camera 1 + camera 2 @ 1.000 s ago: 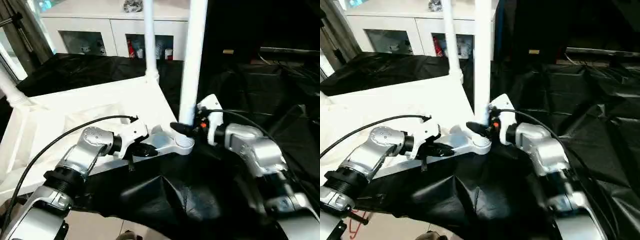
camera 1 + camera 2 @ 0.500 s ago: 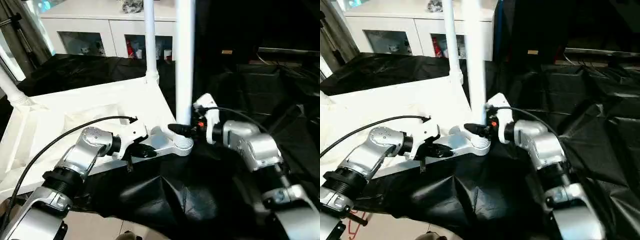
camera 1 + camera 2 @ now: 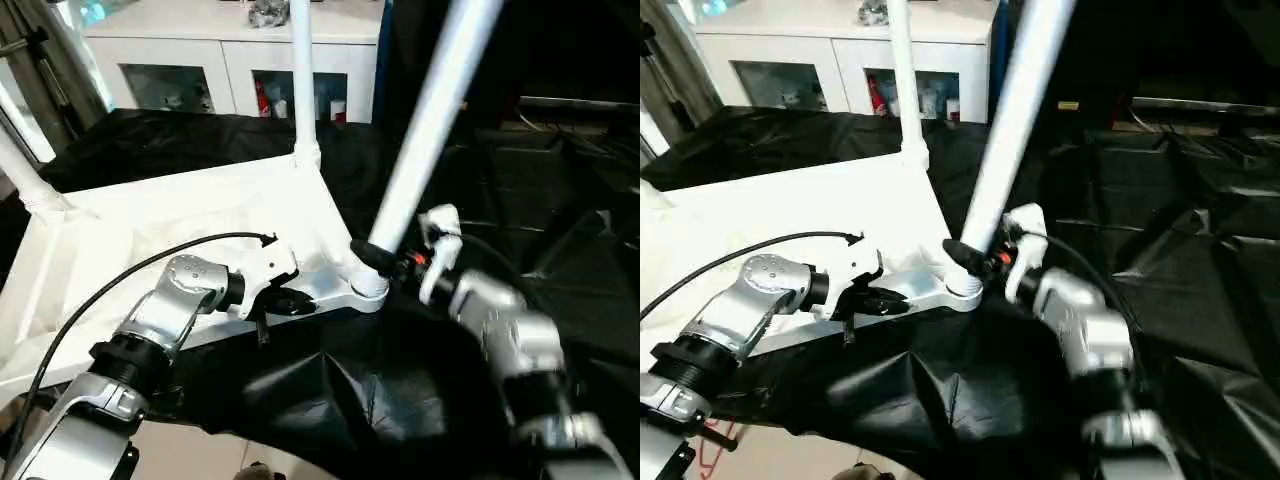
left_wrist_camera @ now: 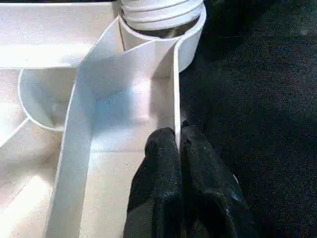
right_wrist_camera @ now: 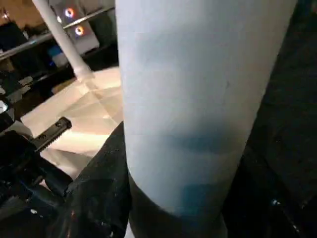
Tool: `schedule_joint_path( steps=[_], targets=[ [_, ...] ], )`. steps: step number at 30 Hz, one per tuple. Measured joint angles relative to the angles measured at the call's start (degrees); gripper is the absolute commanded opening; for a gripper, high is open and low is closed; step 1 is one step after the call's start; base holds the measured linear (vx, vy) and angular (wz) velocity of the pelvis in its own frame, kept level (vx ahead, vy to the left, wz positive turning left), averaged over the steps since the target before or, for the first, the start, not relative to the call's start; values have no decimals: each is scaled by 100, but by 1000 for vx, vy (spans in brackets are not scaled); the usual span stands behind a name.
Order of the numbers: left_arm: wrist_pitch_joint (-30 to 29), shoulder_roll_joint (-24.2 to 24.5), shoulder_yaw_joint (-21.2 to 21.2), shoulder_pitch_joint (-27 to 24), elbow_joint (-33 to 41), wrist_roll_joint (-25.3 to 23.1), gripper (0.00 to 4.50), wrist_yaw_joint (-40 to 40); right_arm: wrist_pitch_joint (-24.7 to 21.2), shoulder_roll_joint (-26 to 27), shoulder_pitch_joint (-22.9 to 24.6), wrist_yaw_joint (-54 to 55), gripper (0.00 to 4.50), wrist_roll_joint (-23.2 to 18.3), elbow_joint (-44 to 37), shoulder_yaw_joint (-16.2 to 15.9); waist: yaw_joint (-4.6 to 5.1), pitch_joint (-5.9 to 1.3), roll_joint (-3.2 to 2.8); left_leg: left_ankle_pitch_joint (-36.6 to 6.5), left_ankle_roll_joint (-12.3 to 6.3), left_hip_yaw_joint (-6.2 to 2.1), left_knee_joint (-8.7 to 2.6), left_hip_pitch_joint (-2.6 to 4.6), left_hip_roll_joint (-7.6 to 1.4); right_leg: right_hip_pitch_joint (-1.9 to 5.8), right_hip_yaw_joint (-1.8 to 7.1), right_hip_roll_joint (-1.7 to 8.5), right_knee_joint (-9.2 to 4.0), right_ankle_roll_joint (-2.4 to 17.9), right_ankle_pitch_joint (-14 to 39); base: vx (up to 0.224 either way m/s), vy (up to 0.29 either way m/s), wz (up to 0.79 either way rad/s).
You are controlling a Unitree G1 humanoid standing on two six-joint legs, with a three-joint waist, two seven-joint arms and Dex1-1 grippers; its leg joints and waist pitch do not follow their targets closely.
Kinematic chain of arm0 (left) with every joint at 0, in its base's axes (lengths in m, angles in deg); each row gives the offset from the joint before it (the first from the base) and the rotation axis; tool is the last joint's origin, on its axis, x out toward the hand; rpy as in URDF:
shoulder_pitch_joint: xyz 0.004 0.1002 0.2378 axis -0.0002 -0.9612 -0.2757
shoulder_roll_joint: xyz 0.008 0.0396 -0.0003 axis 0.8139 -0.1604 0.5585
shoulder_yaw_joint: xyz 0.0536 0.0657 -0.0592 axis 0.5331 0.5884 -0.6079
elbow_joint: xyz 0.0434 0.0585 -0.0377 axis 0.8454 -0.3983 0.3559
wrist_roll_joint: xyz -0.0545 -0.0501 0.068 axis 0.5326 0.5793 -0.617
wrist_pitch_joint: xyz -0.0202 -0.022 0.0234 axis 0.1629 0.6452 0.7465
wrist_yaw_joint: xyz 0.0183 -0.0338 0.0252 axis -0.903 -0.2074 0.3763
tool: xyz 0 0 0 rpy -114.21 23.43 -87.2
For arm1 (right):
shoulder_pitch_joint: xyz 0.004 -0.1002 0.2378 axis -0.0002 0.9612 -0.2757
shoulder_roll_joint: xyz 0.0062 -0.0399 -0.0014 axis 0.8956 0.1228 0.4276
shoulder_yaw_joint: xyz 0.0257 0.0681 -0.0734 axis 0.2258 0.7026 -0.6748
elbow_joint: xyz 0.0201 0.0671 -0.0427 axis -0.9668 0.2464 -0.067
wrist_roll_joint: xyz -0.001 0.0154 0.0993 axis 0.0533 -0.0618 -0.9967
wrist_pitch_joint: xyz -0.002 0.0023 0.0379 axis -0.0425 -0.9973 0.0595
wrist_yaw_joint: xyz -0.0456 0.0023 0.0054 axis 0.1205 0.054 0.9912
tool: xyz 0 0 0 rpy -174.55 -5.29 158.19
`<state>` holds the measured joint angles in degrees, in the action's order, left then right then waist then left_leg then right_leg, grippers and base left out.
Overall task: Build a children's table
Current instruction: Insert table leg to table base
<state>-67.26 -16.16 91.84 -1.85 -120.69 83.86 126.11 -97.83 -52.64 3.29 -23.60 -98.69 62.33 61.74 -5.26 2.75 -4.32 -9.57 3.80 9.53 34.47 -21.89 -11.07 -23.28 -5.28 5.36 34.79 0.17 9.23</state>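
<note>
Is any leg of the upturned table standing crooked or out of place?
Yes. The leg held by the right gripper leans strongly away from the tabletop at the near corner socket, while the rear leg stands upright. It looks unseated.

Tilted leg [image 3: 425, 130] – top cut off; right pincer [image 3: 385, 262] motion-blurred, far finger hidden.

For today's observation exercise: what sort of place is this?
Probably an indoor lab or workroom: black sheeting covers the work surface, a white glass-door cabinet stands behind, and an upturned children's table is being assembled.
</note>
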Motion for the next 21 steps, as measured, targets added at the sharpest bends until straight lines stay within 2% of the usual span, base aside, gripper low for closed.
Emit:
schedule_joint_path(
  steps=[4, 9, 11, 14, 16, 21],
  targets=[
    [54, -31, 0, 28, -105, -10, 0, -9, 401, 134, 331, 123, 191, 8, -164, 37, 9, -9, -31, 0, 0, -1, -1, 3, 0, 9, 0, 1, -3, -7, 4, 0, 0, 0],
    [54, -45, 0, 41, -112, -43, 0, -19, 604, 193, 560, 254, 191, 64, -342, 16, 15, -4, -48, 0, 0, -2, -4, 1, 1, 10, -1, 1, -11, -9, 5, 0, 0, 0],
    [56, -47, 0, 45, -121, -51, 0, -20, 673, 157, 563, 326, 191, 198, -412, -94, 20, -4, -54, 0, 0, -3, -6, 1, 1, 12, -2, 1, -16, -9, 5, 0, 0, 0],
    [73, -46, 0, 51, -136, -80, 0, -18, 738, -32, 523, 406, 191, 615, -646, -468, 29, -9, -57, 0, 0, -3, -25, 5, 2, 20, -4, -1, -39, -9, 5, 0, 0, 0],
    [75, -42, 0, 52, -137, -90, 0, -14, 733, -103, 484, 422, 191, 803, -716, -601, 37, -9, -57, 0, -1, -2, -27, 6, 2, 22, -5, -1, -46, -9, 5, 0, 0, 0],
    [75, 19, 0, 51, -136, -99, 0, 25, 517, -207, 256, 374, 191, 984, -702, -818, 101, -9, -55, 0, -1, -4, -32, 5, 3, 23, -9, -2, -70, -9, 5, 0, 0, 0]
  ],
)
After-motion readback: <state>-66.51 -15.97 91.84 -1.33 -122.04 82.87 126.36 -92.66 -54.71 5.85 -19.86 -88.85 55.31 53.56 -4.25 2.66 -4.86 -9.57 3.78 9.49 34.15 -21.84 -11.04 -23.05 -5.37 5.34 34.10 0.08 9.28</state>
